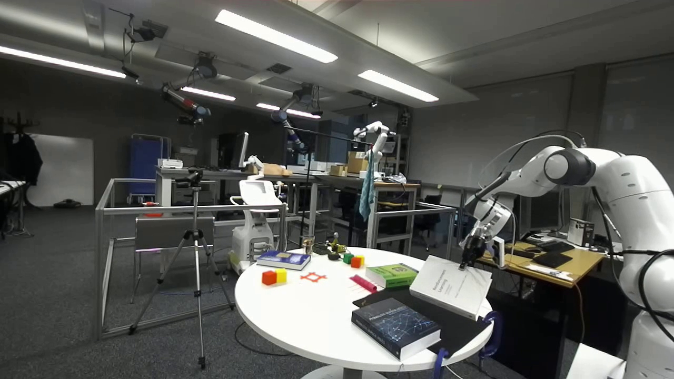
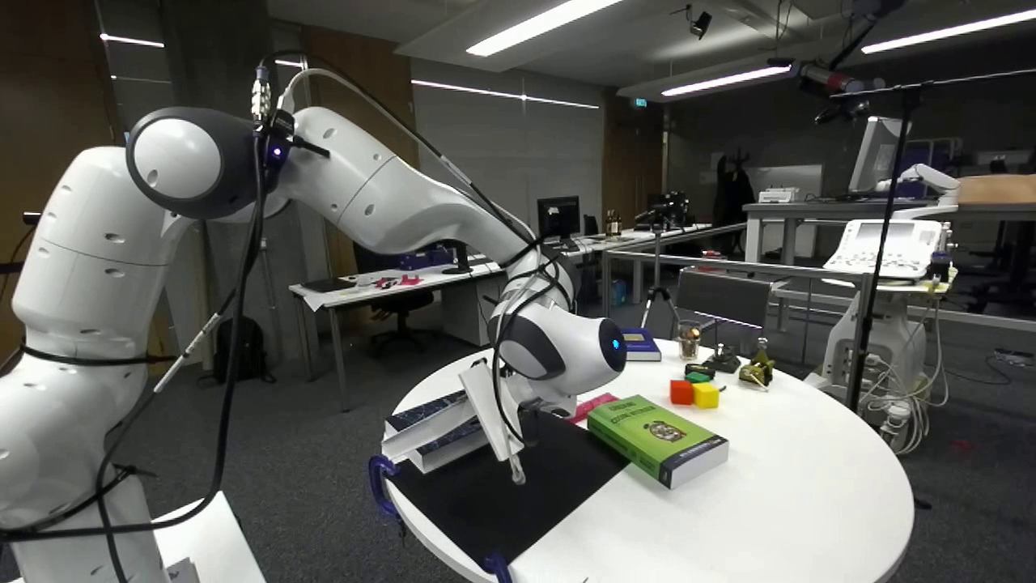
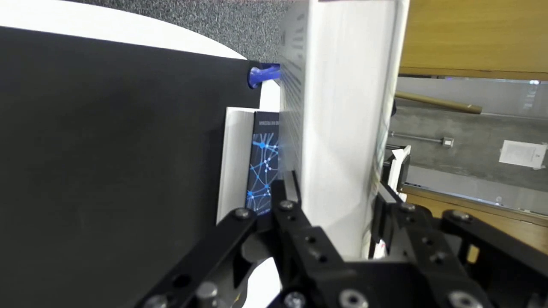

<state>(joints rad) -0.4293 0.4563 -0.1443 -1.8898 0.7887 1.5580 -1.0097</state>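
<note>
Jaws: the white "Reinforcement Learning" book (image 1: pixel 448 289) is pinched by the gripper (image 3: pixel 336 192), with one finger pressed to each cover.
Pinched book: held by its top edge and tipped on a slant, over the black mat (image 2: pixel 541 495); whether the mat is touched by it cannot be told.
Pages: seen in the wrist view as a pale block between the fingers.
Dark blue book (image 1: pixel 394 322): laid flat at the edge of the mat, near the pinched book, with a web of lines on its cover.
Green book (image 1: pixel 394 273): laid flat near the mat, with a clock on its front.
Round white table (image 1: pixel 295 310): gripped at its rim by two blue clamps (image 3: pixel 262 76); a red cube (image 1: pixel 269 278) and a yellow cube (image 1: pixel 281 276) are set side by side, well apart from the pinched book.
</note>
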